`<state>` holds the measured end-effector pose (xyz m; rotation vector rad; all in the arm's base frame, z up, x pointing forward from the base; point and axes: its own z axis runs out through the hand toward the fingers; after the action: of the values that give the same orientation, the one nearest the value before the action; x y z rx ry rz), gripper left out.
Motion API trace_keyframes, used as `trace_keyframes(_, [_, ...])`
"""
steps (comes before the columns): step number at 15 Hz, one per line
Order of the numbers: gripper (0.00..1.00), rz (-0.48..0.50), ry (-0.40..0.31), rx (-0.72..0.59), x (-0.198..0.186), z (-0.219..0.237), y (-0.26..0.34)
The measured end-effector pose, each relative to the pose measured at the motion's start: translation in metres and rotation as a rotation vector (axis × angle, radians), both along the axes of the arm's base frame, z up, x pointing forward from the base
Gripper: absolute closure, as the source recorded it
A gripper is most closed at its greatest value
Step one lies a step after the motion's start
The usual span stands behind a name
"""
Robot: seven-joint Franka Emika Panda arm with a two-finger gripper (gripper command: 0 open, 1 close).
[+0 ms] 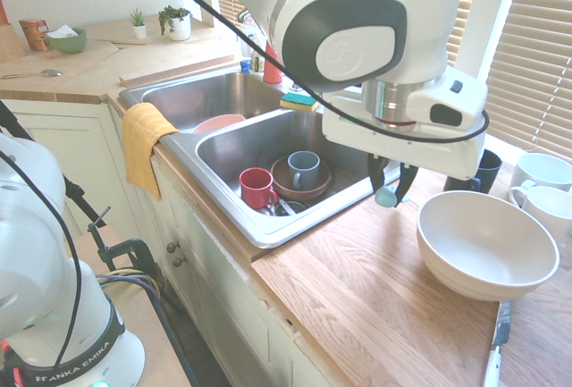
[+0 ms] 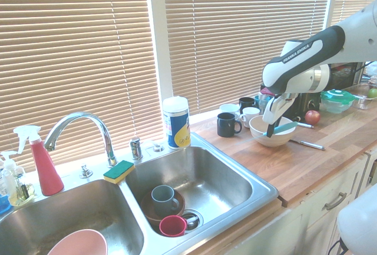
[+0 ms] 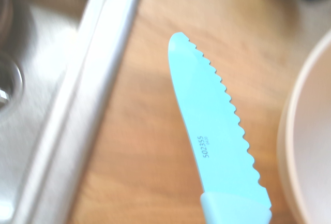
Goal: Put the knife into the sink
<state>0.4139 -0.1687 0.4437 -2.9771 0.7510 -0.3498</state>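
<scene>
The gripper (image 1: 390, 192) pinched the turquoise serrated knife (image 3: 212, 120) by its handle, apparently above the wooden countertop (image 1: 349, 289), between sink (image 1: 295, 237) and bowl (image 1: 486, 257).

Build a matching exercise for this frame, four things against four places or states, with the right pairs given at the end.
Things:
1. turquoise knife
2. yellow cloth
3. red mug
4. green-and-yellow sponge

Places or states:
A. inside a sink basin
B. gripped by the hand, out over the wooden counter
C. lying on the sink's rim near the tap
D. draped over the front edge by the sink

Right pairs: 1-B, 2-D, 3-A, 4-C
</scene>
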Motion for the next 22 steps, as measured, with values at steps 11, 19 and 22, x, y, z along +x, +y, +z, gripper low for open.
trace_keyframes(11, [1.00,-0.200,-0.027,0.004,0.032,0.001,0.174])
trace_keyframes(19, [1.00,-0.334,0.024,0.083,0.053,-0.121,0.268])
trace_keyframes(22, [1.00,-0.361,0.055,0.083,0.052,-0.166,0.288])
